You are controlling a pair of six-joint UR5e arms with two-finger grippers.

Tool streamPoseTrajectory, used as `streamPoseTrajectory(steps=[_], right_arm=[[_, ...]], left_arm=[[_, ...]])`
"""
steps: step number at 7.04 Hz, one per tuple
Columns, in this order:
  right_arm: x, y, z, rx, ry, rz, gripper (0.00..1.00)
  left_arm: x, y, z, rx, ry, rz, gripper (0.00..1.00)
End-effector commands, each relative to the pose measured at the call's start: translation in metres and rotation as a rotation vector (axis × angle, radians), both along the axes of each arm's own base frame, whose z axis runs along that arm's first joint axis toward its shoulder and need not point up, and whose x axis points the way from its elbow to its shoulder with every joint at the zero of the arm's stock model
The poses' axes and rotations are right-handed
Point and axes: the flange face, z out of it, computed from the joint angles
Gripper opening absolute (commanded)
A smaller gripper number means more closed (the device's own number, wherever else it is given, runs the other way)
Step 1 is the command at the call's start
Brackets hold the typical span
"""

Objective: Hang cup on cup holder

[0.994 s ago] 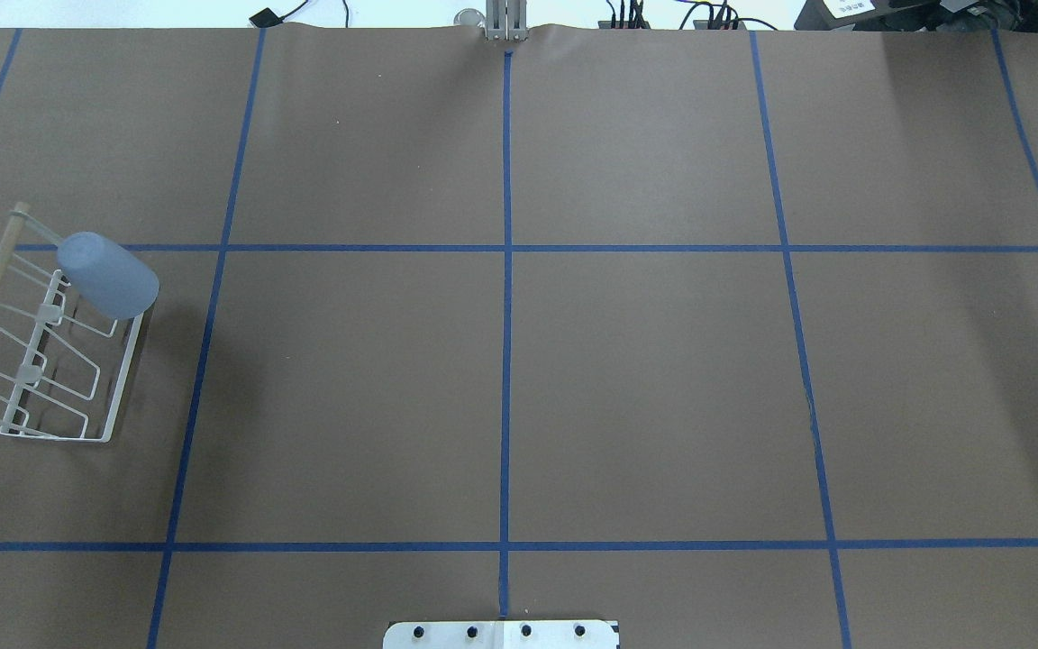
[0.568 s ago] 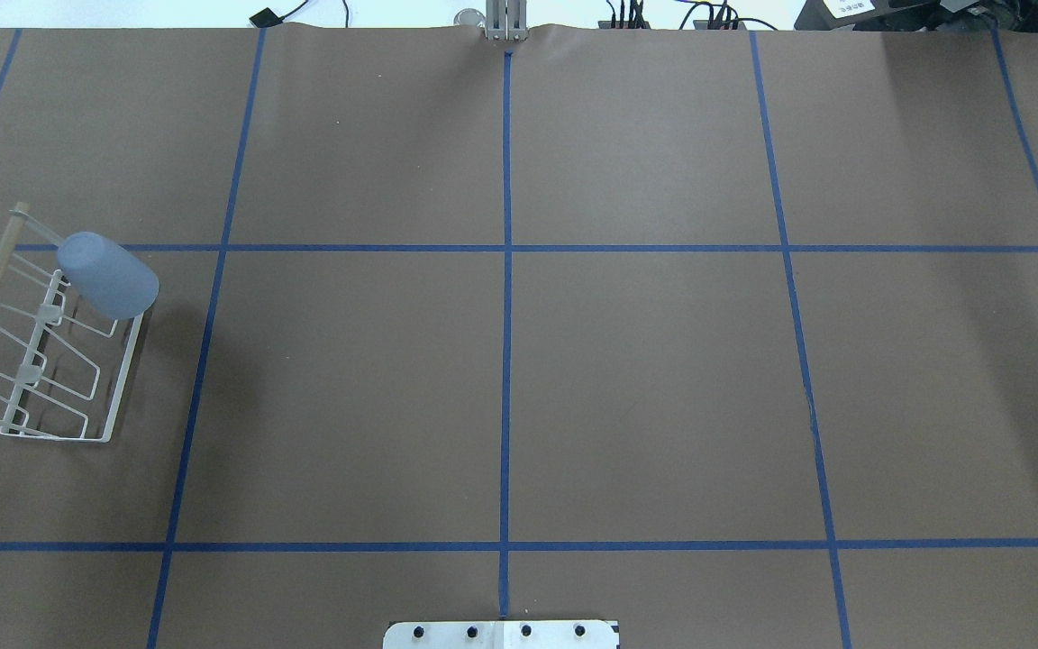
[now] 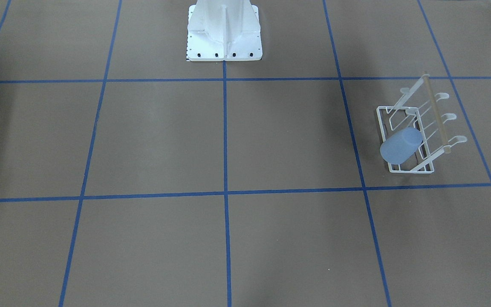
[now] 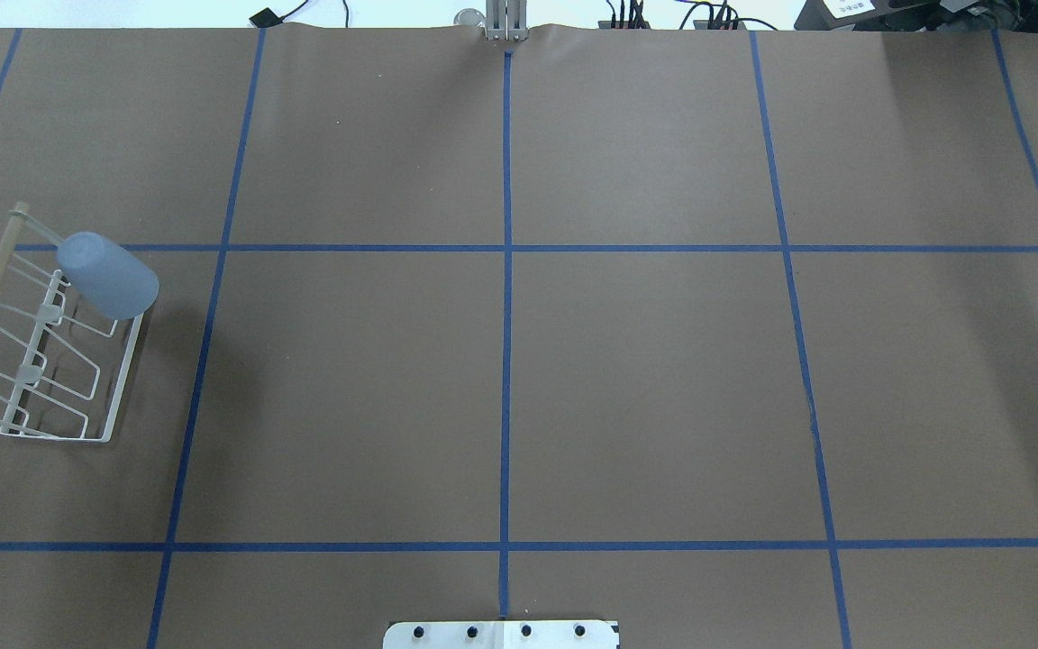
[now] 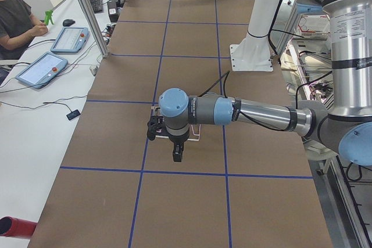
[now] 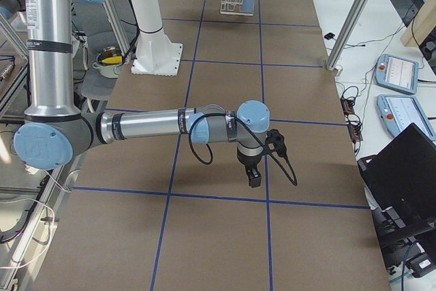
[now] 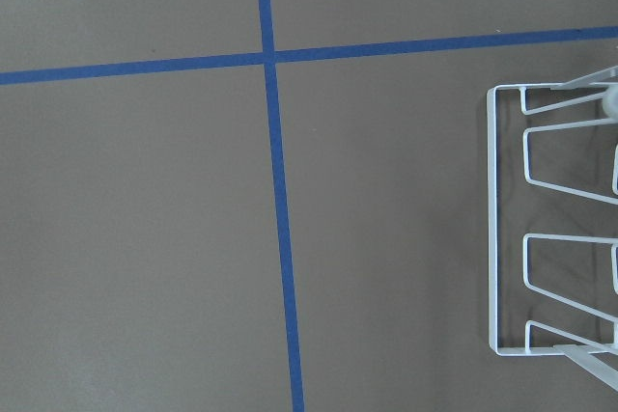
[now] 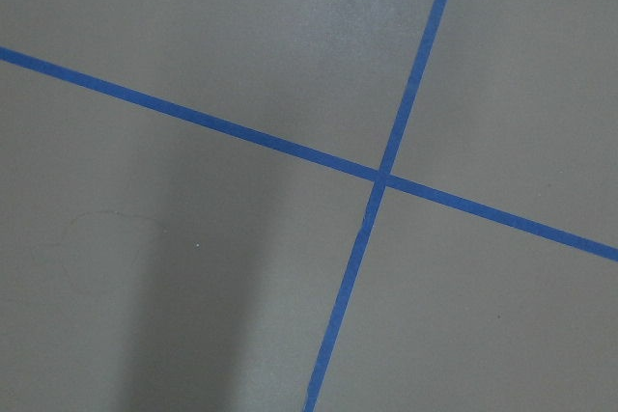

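The light blue cup point(image 4: 109, 275) sits tilted over a prong at the far end of the white wire cup holder point(image 4: 126, 379), at the table's left edge. It also shows in the front view point(image 3: 401, 146), on the holder point(image 3: 405, 170). The left wrist view shows only the holder's base frame point(image 7: 494, 219). My left gripper point(image 5: 177, 155) hangs above the table near the holder. My right gripper point(image 6: 253, 178) hangs over the table's right part. Both show only in the side views, so I cannot tell if they are open or shut.
The white bolted pedestal point(image 3: 224, 30) stands at the robot's edge of the table. Blue tape lines grid the brown table cover point(image 4: 645, 388). An operator point(image 5: 17, 15) sits at a side desk with tablets.
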Motion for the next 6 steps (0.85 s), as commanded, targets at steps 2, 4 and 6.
streamPoseTrajectory(steps=[2, 4, 6], right_arm=[[-0.0005, -0.0004, -0.0004, 0.001, 0.001, -0.001, 1.0], [-0.0006, -0.0017, -0.0019, 0.004, 0.001, -0.001, 1.0], [0.0001, -0.0017, -0.0035, 0.007, 0.001, 0.0, 1.0]], left_arm=[[0.0005, -0.0034, 0.0033, 0.001, 0.0, 0.003, 0.99], [0.0007, -0.0041, -0.002, 0.011, 0.002, 0.002, 0.99], [0.001, -0.0048, -0.0009, 0.011, 0.006, 0.004, 0.99]])
